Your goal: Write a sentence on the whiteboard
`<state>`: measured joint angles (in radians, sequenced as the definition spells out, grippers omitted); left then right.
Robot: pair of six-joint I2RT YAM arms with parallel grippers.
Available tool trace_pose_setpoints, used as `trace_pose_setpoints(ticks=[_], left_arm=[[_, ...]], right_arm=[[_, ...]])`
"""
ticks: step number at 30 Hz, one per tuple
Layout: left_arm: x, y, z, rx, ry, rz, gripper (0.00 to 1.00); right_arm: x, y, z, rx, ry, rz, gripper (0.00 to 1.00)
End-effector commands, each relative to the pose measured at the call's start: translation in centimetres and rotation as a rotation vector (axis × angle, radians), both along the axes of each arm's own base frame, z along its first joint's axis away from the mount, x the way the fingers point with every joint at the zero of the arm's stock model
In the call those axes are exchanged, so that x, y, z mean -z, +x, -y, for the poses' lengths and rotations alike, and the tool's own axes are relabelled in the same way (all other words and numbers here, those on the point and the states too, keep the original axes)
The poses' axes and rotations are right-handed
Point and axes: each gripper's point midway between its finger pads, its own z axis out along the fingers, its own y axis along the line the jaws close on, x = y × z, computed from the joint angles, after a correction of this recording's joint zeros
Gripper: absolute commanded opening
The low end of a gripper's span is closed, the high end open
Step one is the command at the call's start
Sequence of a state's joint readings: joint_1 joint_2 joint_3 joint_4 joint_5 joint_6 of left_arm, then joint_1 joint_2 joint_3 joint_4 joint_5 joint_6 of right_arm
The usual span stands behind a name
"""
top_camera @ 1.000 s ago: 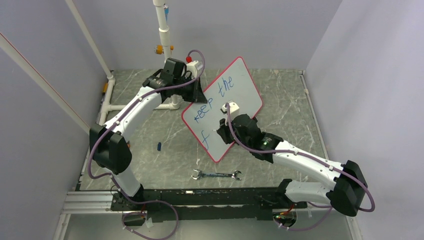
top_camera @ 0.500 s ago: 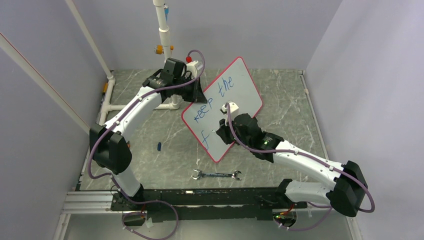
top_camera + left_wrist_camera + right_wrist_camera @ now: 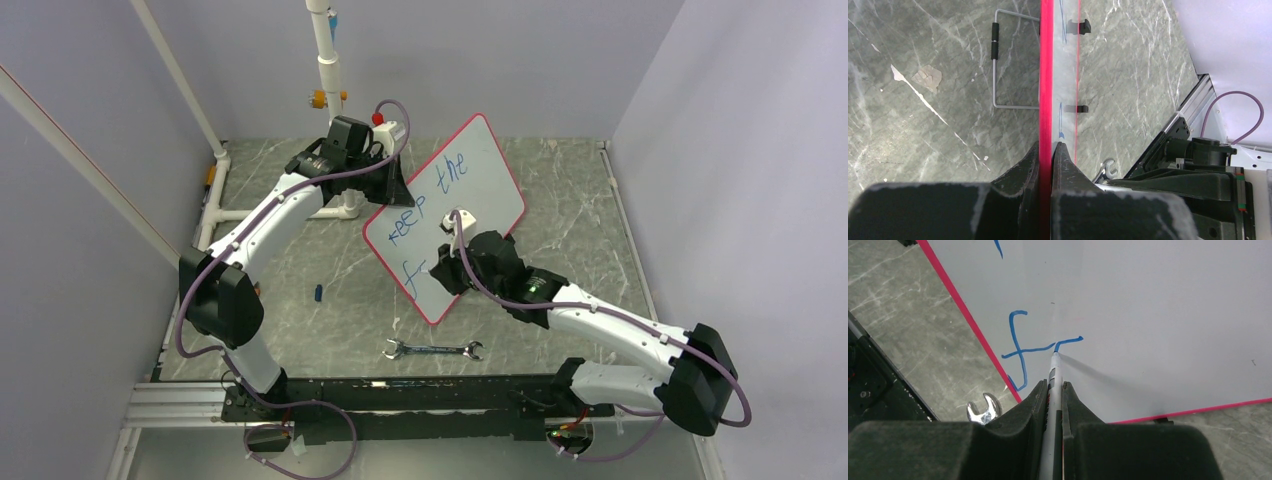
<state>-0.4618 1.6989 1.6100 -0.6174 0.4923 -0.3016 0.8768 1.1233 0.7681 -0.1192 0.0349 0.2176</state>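
The whiteboard [image 3: 480, 180] with a red-pink rim stands tilted on the table. Its blue sentence [image 3: 430, 190] reads "keep the", with an "f" [image 3: 407, 270] and a short new stroke below. My left gripper [image 3: 392, 185] is shut on the whiteboard's upper left edge; the left wrist view shows the red rim [image 3: 1046, 100] pinched between the jaws. My right gripper [image 3: 447, 262] is shut on a marker [image 3: 1054, 375]. The marker's tip touches the board at the stroke [image 3: 1068, 341] just right of the "f" [image 3: 1020, 347].
A metal wrench [image 3: 432, 350] lies on the table in front of the whiteboard's near corner, also in the right wrist view [image 3: 980, 410]. A small blue cap [image 3: 318, 293] lies to the left. A white pipe frame [image 3: 325, 60] stands at the back left. A wire stand [image 3: 995, 65] props the board.
My right gripper has shifted slightly down along the board with the marker, and a short blue stroke has appeared right of the "f". The left arm has not moved.
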Motion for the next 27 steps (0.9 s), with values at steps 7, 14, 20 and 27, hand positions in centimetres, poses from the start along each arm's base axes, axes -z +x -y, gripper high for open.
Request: trace_pose_setpoints(ticks=[7,14,20,27], left_arm=[[-0.5,2.6,-2.7,-0.093,0.132,0.159,0.0],[-0.4,2.6,-2.7,-0.093,0.133,0.16,0.0],[-0.5,2.6,-2.7,-0.092,0.135,0.16,0.0],[-0.5,2.5,-2.7,-0.091,0.135,0.161,0.0]], right_arm=[[2.1,-1.0,0.6,0.006,-0.019,-0.047,0.0],[1.7,1.0,0.8,0.093,-0.048,-0.018,0.0],[-0.5,2.6,0.0,0.116,-0.029,0.029,0.0],[-2.2,3.6,-0.5,0.126,-0.032,0.065,0.0]])
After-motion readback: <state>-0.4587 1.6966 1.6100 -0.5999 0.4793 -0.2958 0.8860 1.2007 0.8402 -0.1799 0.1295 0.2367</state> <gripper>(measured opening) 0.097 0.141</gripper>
